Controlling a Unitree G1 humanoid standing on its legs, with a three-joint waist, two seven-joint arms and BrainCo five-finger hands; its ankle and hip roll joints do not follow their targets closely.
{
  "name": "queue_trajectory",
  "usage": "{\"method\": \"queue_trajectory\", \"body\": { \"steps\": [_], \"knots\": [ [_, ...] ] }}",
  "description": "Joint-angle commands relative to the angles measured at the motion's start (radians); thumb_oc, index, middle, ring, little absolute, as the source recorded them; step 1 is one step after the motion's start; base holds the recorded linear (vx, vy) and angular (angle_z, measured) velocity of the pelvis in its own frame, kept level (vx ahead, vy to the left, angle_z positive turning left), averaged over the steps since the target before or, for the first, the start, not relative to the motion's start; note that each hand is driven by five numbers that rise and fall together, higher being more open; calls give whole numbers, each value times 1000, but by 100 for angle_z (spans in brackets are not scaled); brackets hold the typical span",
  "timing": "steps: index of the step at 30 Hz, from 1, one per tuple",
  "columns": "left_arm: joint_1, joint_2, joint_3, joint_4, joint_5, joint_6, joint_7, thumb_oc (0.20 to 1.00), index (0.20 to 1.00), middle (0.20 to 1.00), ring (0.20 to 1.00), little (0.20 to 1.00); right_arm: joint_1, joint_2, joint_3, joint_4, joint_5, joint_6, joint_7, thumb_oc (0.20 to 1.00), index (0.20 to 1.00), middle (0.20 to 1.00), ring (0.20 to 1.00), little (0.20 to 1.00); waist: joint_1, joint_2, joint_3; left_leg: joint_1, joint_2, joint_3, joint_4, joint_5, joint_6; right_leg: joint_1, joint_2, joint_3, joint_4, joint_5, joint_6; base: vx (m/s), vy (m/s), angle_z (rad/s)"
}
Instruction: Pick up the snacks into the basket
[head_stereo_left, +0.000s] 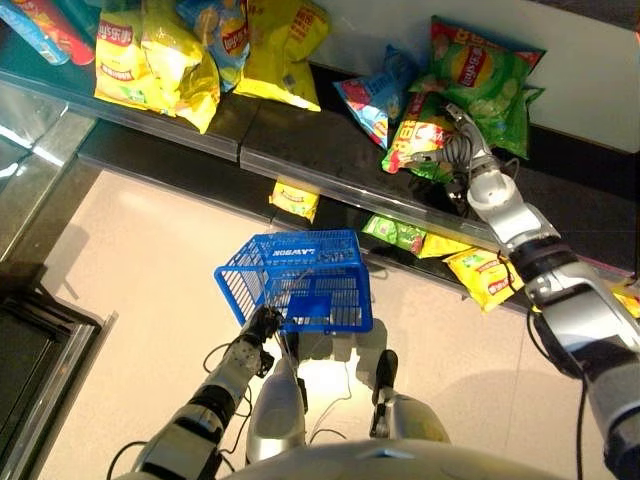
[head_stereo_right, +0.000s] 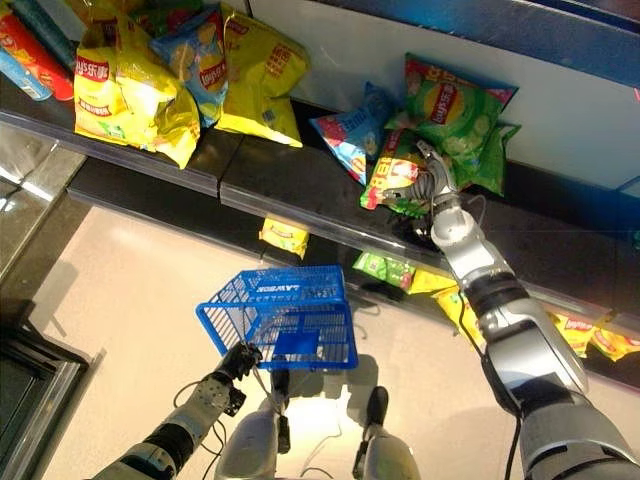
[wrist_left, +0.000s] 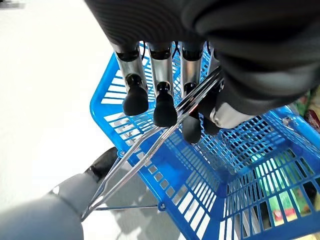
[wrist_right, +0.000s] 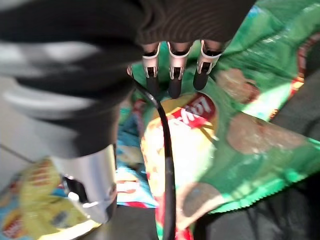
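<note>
Up on the far shelf (head_stereo_left: 300, 150) our right hand (head_stereo_left: 455, 140) rests open fingers on a green snack bag (wrist_right: 240, 125) (not grabbed yet), so next we must squeeze it and carry it to the blue basket (head_stereo_left: 300, 285) our left hand (wrist_left: 165, 95) grips by its handle.

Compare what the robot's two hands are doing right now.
The left hand hangs low in front of the robot, fingers curled round the thin wire handle of the blue plastic basket. The right hand stretches up to the dark shelf, fingers on a green chip bag. Both touch task items.
</note>
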Motion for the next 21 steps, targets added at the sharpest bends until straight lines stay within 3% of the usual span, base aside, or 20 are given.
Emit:
{"method": "queue_trajectory", "body": {
  "steps": [1,10,16,17,18,19,21],
  "knots": [
    [10,126,-70,39,35,18,48,200,200,200,200,200,-86,2,4,-2,30,-27,-32,1000,1000,1000,1000,1000,48,-28,7,-12,-42,-2,22,-63,11,-120,-45,24,17,95,60,0,0,0],
    [50,111,-55,-8,24,12,59,200,200,200,200,200,23,61,-36,7,11,-30,-34,1000,1000,1000,1000,1000,76,-18,28,-39,-65,-30,35,-69,22,-120,-62,1,17,92,64,10,27,10],
    [14,113,-68,3,41,20,60,200,200,200,200,200,86,124,40,178,-152,3,4,1000,1000,1000,1000,1000,86,-19,36,-51,-74,-47,39,-70,26,-115,-71,-15,21,89,65,0,-1,8],
    [-13,113,-71,24,42,23,65,200,200,200,200,200,89,143,34,226,-144,3,3,445,445,445,445,445,86,-18,37,-54,-74,-52,40,-69,26,-115,-71,-19,21,89,65,-10,-13,13],
    [-30,113,-72,34,37,26,70,200,200,200,200,200,95,155,25,260,-136,4,-1,363,363,363,363,363,86,-16,39,-55,-76,-54,39,-68,26,-116,-72,-20,21,90,65,-5,-5,17],
    [-41,111,-73,41,33,28,74,200,200,200,200,200,104,168,20,290,-133,5,-4,200,200,200,200,200,88,-13,42,-58,-77,-57,39,-67,26,-117,-73,-23,21,90,66,-7,4,15],
    [-53,113,-68,44,26,30,83,200,200,200,200,200,112,186,11,306,-132,6,-7,200,200,200,200,200,89,-10,46,-61,-79,-61,37,-65,27,-119,-73,-26,21,89,66,0,15,10]
  ]
}}
